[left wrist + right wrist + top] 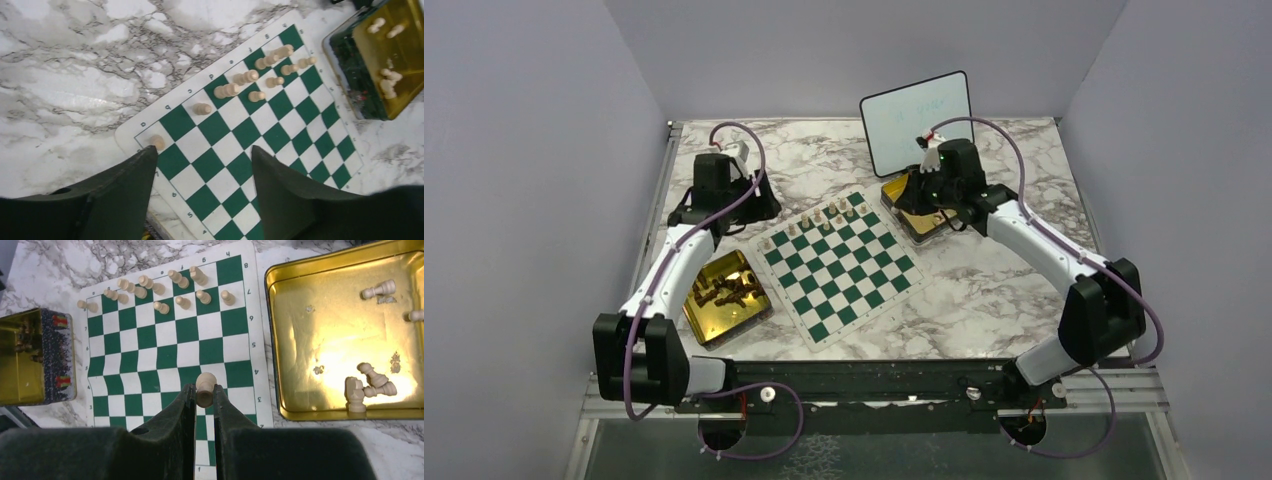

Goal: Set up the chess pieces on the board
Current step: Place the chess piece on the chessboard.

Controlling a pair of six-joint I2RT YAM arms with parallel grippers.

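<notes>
Plainly the pale rook (205, 388) is the worry: pinched by its narrow body in the clamped right gripper (204, 396), aloft between the gold tin (320, 330) and the chessboard (165, 347), it may pivot or slip, or land askew and topple the crowded standing pieces (183, 302). Its long axis runs along the fingers, with the rounded end past the tips. The left gripper (202, 165) hangs spread and empty over the chessboard's corner.
</notes>
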